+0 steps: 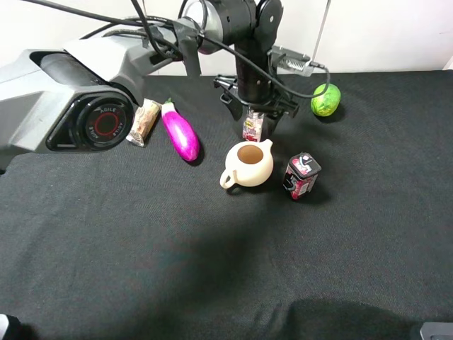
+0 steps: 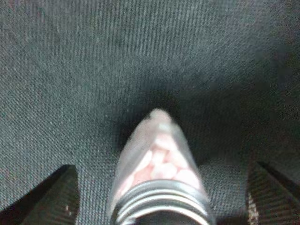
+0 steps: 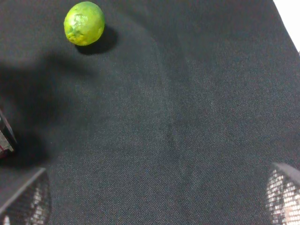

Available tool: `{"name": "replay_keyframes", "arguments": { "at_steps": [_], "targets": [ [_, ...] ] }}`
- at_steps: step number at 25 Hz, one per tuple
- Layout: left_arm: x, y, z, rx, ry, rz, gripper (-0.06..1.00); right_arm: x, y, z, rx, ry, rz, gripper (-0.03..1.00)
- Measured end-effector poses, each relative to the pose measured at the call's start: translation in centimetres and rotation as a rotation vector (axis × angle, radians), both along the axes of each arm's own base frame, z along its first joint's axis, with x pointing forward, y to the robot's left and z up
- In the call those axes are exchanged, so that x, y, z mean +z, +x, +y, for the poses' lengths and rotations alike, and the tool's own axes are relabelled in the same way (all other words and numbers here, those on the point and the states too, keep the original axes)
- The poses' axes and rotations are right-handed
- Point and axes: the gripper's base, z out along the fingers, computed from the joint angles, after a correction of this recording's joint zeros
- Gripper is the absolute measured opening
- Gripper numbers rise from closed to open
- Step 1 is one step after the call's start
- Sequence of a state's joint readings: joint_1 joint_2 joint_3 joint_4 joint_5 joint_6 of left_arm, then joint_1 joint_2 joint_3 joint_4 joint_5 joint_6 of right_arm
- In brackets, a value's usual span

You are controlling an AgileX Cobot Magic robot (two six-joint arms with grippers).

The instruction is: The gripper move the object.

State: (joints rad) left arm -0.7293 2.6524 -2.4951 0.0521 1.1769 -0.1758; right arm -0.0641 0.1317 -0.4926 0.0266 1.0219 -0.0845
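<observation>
Left pincer (image 1: 255, 113) sits upper centre of the overhead frame, fingers spread either side of the bottle (image 1: 253, 127), not clamping it. Bottle stands on the black surface (image 1: 141, 241), just above the cream teapot (image 1: 248, 163). Right pincer (image 3: 150, 206) gapes, holding nothing, high above the table.

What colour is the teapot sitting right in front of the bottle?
Cream, with a brown inside; the teapot shows best in the exterior high view.
</observation>
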Motion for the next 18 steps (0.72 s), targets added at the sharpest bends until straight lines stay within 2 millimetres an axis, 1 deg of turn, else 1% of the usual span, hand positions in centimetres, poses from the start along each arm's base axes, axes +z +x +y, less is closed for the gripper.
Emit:
{"name": "replay_keyframes", "arguments": {
  "at_steps": [6, 9, 11, 18],
  "targets": [
    [2.2, 0.4, -0.4, 0.0, -0.053, -0.061, 0.76, 0.0, 0.0, 0.0, 0.0, 0.0, 0.0, 0.69],
    [3.1, 0.5, -0.4, 0.0, -0.067, -0.076, 0.76, 0.0, 0.0, 0.0, 0.0, 0.0, 0.0, 0.69],
    [4.0, 0.4, -0.4, 0.0, -0.079, -0.09, 0.76, 0.0, 0.0, 0.0, 0.0, 0.0, 0.0, 0.69],
    [9.5, -0.1, 0.3, 0.001, -0.13, -0.178, 0.76, 0.0, 0.0, 0.0, 0.0, 0.0, 0.0, 0.69]
  ]
}}
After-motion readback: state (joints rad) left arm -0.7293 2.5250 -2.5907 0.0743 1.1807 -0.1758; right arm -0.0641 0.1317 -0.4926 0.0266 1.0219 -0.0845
